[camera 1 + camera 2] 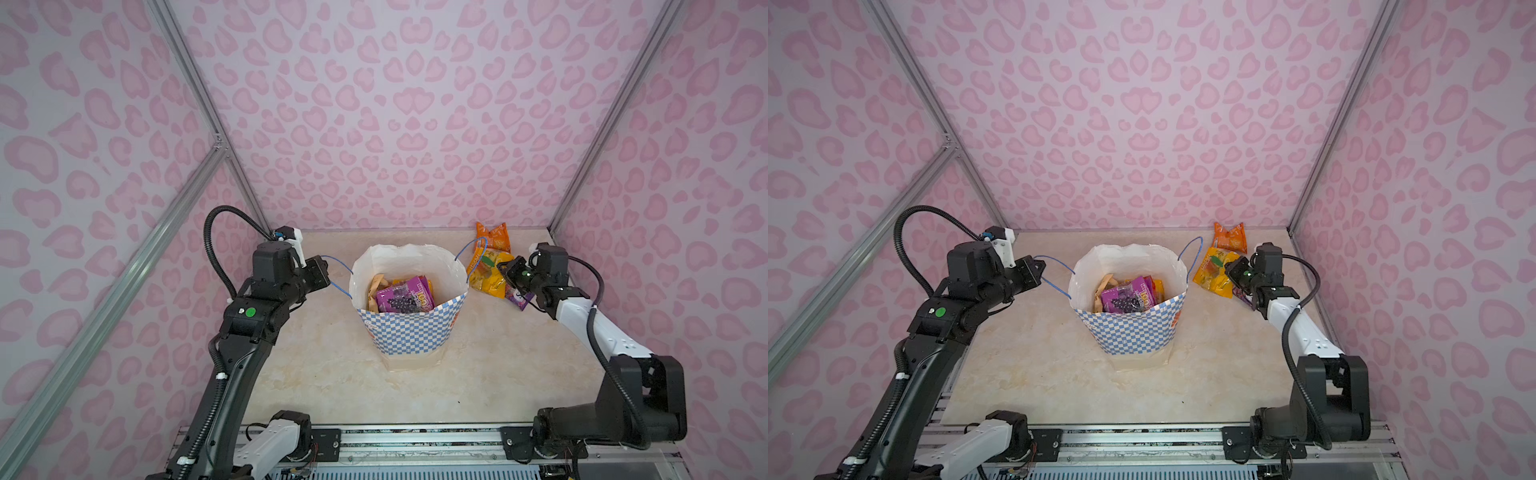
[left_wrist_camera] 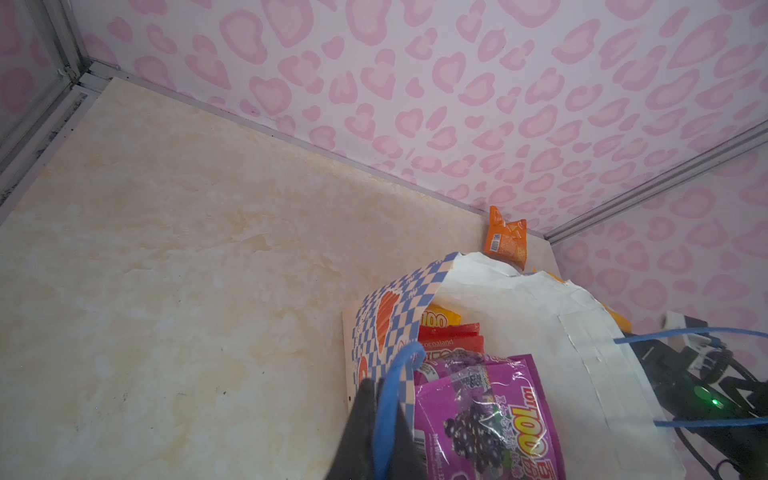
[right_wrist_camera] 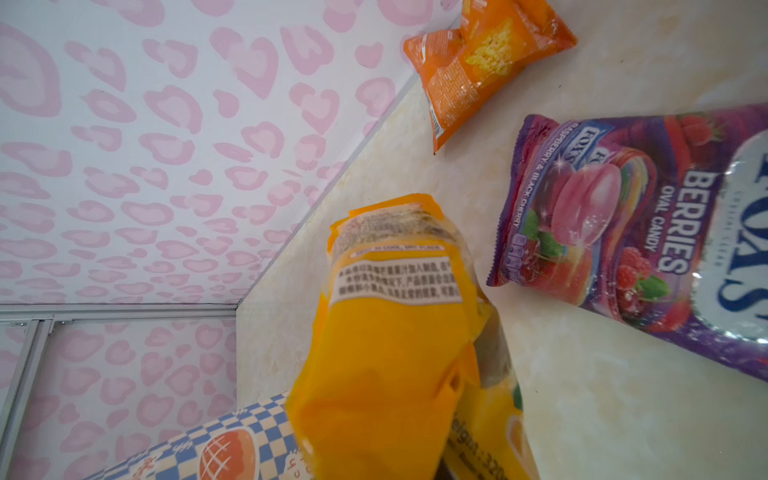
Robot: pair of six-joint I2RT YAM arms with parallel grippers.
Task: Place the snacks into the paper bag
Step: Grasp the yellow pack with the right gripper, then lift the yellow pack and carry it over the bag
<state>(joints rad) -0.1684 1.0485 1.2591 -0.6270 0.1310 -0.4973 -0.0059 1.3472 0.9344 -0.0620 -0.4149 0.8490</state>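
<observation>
Marble tabletop [image 1: 324,374]; pink walls [image 1: 415,104]; left end effector [image 1: 327,273] pinches handle [image 2: 383,415]; right end effector [image 1: 508,268] grips yellow packet [image 3: 386,374]

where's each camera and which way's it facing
Both top views: high over the front rail, looking down at the paper bag; both arms, left fingers and right fingers show.
Left wrist: on the left arm, looking across the bag's mouth; its fingers pinch the blue handle.
Right wrist: on the right arm, facing the yellow packet it grips; fingers hidden.
Shared: both wrist views catch the small orange packet.
</observation>
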